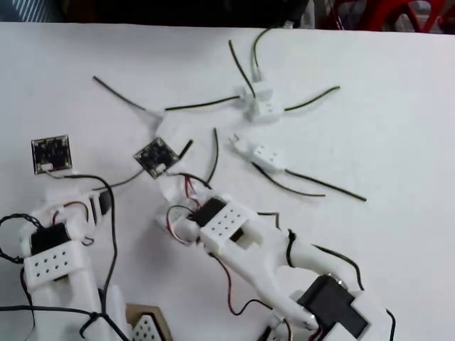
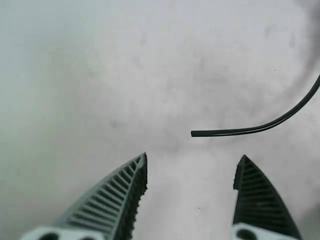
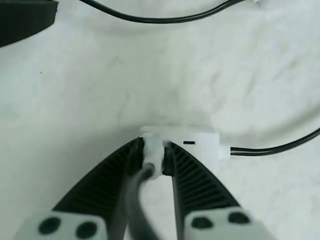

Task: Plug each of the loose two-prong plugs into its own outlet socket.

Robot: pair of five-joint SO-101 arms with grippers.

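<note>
High, table: white table (image 1: 398,142), black wires strewn all over.
High, connectors: two white ones w/ leads, one top centre (image 1: 259,105), one just below-right of it (image 1: 263,155).
High, tags: two black square tags, left (image 1: 51,154) and centre (image 1: 156,157).
High, arms: L gripper (image 1: 97,202) lower left, under the left tag. R gripper (image 1: 173,200) mid-frame, nose just under the centre tag.
L wrist, L gripper: (image 2: 192,159) fingers spread wide, nothing between them, bare table underneath.
L wrist, wire: cut end of a wire (image 2: 193,133) just ahead of the tips, curving off to the right edge.
R wrist, plug: small white plug (image 3: 151,159) at centre, R gripper (image 3: 152,146) clamped on both its sides.
R wrist, socket: white socket (image 3: 197,145) right against the plug; seated or not, can't tell. Its lead exits right.
Handling (my read): plug is tiny, light, hard, smooth plastic, so it's prob. apt to twist in the pinch. Prongs thin, likely bendable. Lead springy, will tug.
Where to hold: on the plug body's flanks, never the lead. The socket is light too, so it likely slides unless braced.
</note>
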